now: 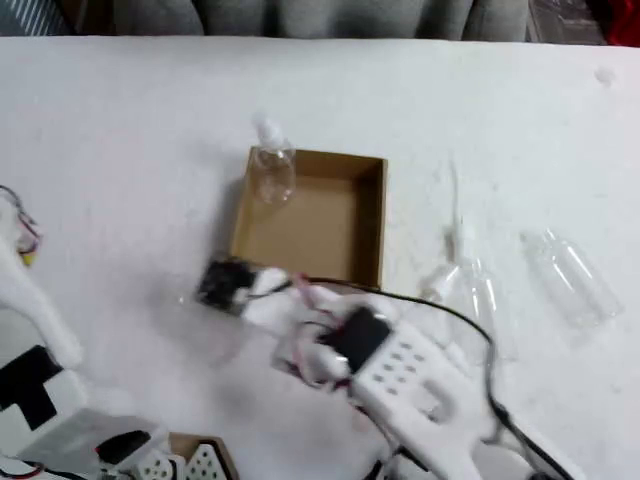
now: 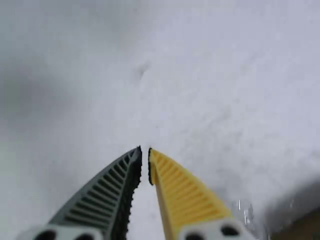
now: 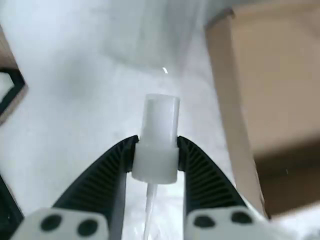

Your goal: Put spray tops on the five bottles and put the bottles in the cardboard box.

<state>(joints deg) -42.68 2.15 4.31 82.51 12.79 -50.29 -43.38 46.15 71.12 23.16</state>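
Spray top (image 3: 161, 117) tight in right gripper (image 3: 156, 146)

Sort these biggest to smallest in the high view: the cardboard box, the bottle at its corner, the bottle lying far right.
Largest: cardboard box.
Then far-right bottle and corner bottle, too close: the corner one may be foreshortened.
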